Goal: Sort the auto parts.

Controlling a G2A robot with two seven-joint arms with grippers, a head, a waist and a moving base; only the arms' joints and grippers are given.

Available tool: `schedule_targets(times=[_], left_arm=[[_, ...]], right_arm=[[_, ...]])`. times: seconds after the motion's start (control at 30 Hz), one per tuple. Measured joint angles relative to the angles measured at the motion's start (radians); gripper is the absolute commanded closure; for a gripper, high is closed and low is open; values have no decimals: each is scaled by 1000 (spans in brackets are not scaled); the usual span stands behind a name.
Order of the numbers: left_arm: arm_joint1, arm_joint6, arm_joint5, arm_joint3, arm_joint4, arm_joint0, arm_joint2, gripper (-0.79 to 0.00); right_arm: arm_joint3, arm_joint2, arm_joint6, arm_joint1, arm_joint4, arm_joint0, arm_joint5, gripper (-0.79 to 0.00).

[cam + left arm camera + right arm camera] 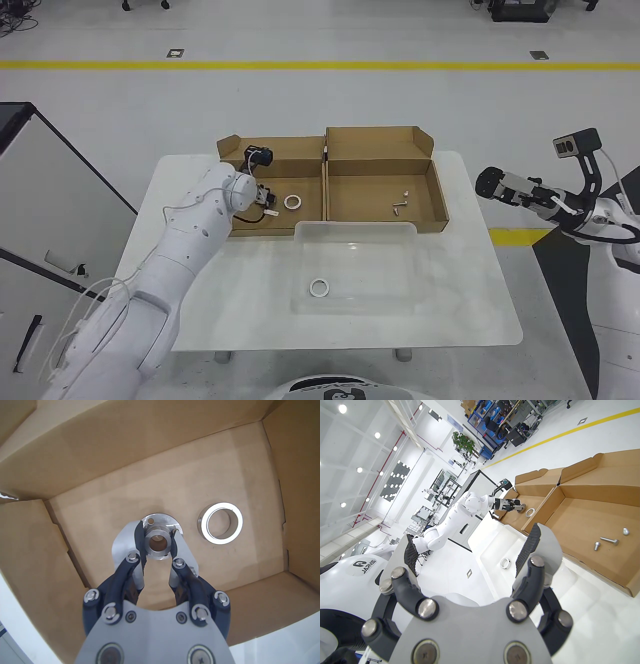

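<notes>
**Auto parts station: flanged bushing held in left box**

- Left gripper [157, 542]: fingers pinched on the raised hub of a flanged bushing [161, 520], low inside the left cardboard box [150, 450]. Contact between flange and box floor cannot be told.
- Steel ring [237, 522]: flat on the same box floor, just beside the bushing, apart from it.
- Right gripper [472, 535]: fingers spread wide, holding nothing, off the table's right edge.
- Right cardboard box [380, 140]: holds bolts [610, 542].
- Clear tray [355, 235]: in front of both boxes, holds a second ring [319, 289].
</notes>
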Motion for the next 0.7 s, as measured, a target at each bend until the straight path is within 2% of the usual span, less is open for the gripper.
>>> schedule_targets(times=[0.03,0.1,0.2,0.23,0.3,0.53,0.7], left_arm=[[-1,-2,0,4,0,-1,2,-160],[-5,0,0,13,-1,-5,5,-240],[-9,3,-5,28,-5,-10,8,-397],[-11,4,-7,33,-8,-11,8,-505],[-13,7,-13,44,-14,-15,8,-770],[-16,20,-34,62,-31,-23,-2,-785],[-8,30,-44,32,-32,-20,-28,-785]], right_arm=[[0,0,0,0,0,0,0,-785],[0,0,0,0,0,0,0,-785],[0,0,0,0,0,0,0,-785],[0,0,0,0,0,0,0,-785],[0,0,0,0,0,0,0,-785],[0,0,0,0,0,0,0,-785],[0,0,0,0,0,0,0,-785]])
